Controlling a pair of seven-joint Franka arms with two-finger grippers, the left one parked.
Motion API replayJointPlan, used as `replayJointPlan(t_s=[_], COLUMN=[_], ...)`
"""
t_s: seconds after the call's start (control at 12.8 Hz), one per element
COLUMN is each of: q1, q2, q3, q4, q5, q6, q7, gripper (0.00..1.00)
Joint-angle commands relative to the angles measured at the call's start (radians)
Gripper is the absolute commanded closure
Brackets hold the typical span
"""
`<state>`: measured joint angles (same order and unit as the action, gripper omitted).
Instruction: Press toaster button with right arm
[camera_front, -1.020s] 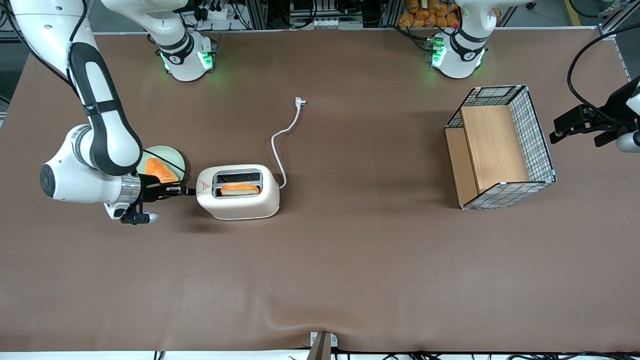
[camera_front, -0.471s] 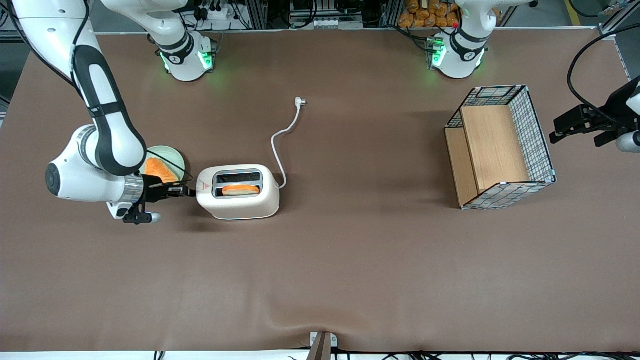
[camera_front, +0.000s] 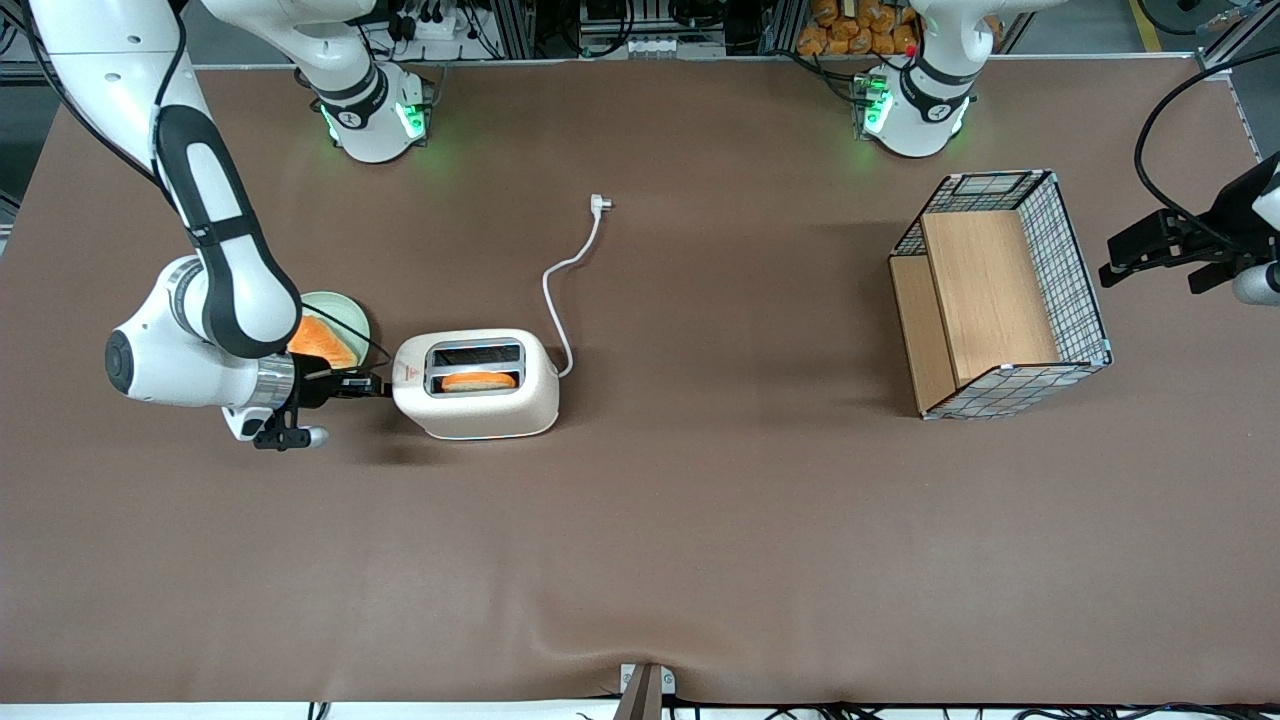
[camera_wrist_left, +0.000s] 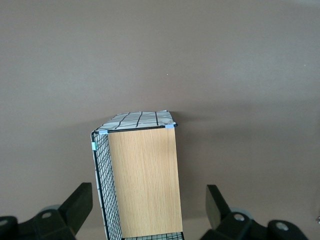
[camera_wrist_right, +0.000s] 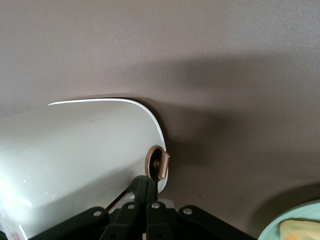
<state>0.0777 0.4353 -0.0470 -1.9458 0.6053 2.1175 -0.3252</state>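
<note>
The cream-white toaster (camera_front: 478, 410) stands on the brown table with a slice of toast (camera_front: 480, 381) low in the slot nearer the front camera. My right arm (camera_front: 215, 250) reaches steeply down from the working arm's end. Its gripper (camera_front: 378, 384) is shut, with nothing held, and its tips sit against the toaster's narrow end by the red triangle sticker (camera_front: 407, 374). In the right wrist view the shut fingers (camera_wrist_right: 142, 186) touch the toaster wall (camera_wrist_right: 75, 160) just beside the round toaster button (camera_wrist_right: 159, 164). That button is hidden in the front view.
A pale green plate (camera_front: 349, 310) with an orange slice (camera_front: 322, 340) lies beside my wrist, partly under the arm. The toaster's white cord (camera_front: 565, 275) runs away from the front camera to its plug (camera_front: 600, 203). A wire-and-wood basket (camera_front: 1000, 295) stands toward the parked arm's end.
The arm has shifted slightly toward the toaster, its gripper staying at the toaster's end. The toast has sunk lower into its slot. The toaster has not moved.
</note>
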Motion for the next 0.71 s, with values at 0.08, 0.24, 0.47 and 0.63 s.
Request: replayJointPlan(t_s=[0.08, 0.24, 0.47, 0.63], q1=[0.007, 0.008, 0.013, 0.013], q2=[0.046, 0.059, 0.059, 0.059], q3=[0.009, 0.009, 0.009, 0.009], q4=[-0.010, -0.018, -0.019, -0.019], q5=[0.040, 0.085, 0.090, 0.090], q6=[0.058, 0.065, 0.075, 0.075], q7=[-0.058, -0.092, -0.098, -0.098], gripper=[1.00, 1.00, 1.00, 1.00])
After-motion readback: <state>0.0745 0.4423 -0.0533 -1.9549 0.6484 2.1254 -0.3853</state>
